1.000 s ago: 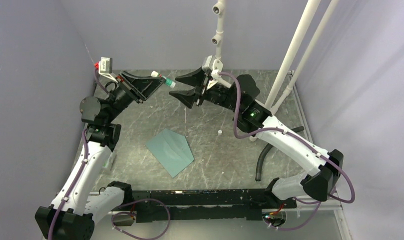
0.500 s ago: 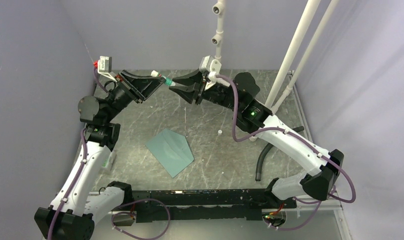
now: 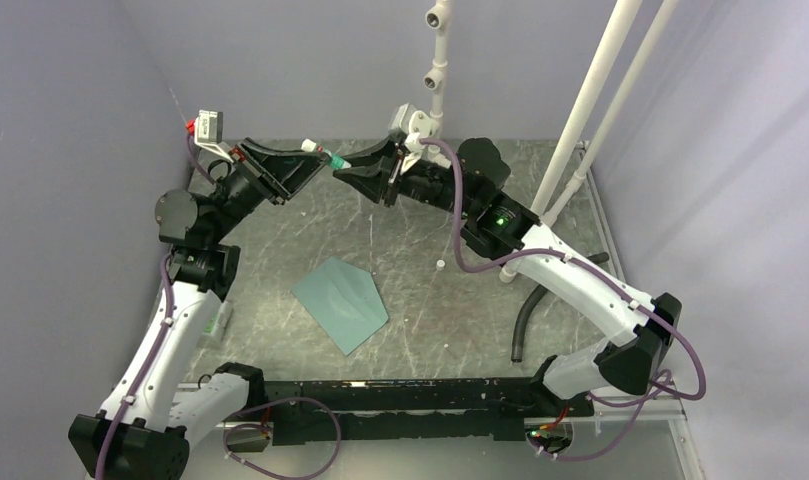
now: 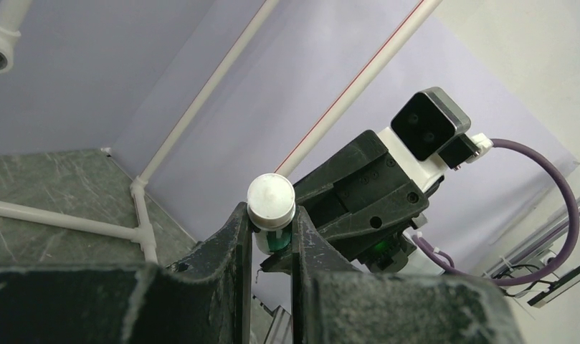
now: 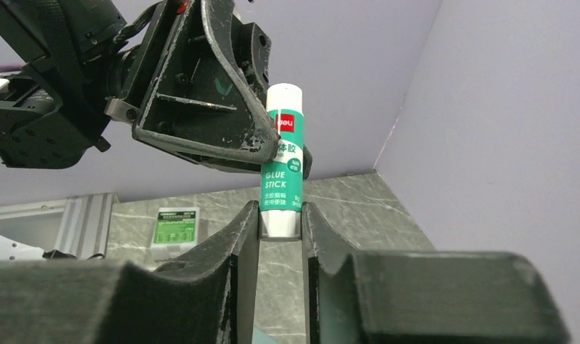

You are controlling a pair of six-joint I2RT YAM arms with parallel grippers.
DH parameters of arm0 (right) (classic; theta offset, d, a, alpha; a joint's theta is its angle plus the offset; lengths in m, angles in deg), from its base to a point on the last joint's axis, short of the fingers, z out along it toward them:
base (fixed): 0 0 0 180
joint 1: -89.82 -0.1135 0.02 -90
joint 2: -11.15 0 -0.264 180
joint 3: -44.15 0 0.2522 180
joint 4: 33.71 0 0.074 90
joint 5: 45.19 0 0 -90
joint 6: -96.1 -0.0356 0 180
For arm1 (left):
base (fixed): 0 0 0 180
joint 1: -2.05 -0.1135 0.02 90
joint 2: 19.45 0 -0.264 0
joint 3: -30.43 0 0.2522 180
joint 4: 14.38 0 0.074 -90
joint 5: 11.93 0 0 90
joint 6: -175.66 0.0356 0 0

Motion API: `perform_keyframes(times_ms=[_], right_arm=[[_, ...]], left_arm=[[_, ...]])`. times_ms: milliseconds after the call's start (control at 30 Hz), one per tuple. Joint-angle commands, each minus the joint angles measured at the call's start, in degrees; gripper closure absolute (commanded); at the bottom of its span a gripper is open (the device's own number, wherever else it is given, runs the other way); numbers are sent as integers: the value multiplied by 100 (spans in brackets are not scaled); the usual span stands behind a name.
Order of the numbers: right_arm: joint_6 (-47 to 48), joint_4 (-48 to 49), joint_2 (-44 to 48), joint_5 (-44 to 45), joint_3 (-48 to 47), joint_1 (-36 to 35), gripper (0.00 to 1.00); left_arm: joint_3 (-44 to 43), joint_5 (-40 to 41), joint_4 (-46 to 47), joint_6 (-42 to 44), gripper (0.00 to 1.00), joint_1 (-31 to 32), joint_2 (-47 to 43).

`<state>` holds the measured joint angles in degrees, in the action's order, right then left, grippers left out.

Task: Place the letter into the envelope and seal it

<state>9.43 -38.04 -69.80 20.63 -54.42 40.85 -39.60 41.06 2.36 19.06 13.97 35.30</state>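
In the upper middle of the top view, the left gripper [image 4: 270, 222] is clamped on the glue stick [image 5: 283, 161]. The right gripper [image 5: 281, 215] has its jaws pressed against the stick's other end, so both hold it above the table. The envelope [image 3: 342, 303] lies flat mid-table, well apart from them. A packet [image 5: 176, 228] lies by the left arm, a hose [image 3: 525, 315] is at right, and white pipes [image 3: 590, 100] stand behind the right arm. A second ago the right jaws gaped wide, short of the stick; the envelope has not moved.

Both arms raised, tips meeting; left gripper [image 4: 270, 233], right gripper [image 5: 281, 223] clamped.
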Motion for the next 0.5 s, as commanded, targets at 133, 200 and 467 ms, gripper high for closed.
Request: perform_keyframes(times_ms=[133,200,467], right_arm=[[-632,302,-44,166,-260,-27,100],[-1147,561,-76,124,-183,-34,100],[-2131,1012,-188,128,8,-182,100]], left_arm=[[-288,-113,75,208,91,12,2],[-210,-88,205,294,81,12,-6],[166,-86,1228,63,68,12,254]])
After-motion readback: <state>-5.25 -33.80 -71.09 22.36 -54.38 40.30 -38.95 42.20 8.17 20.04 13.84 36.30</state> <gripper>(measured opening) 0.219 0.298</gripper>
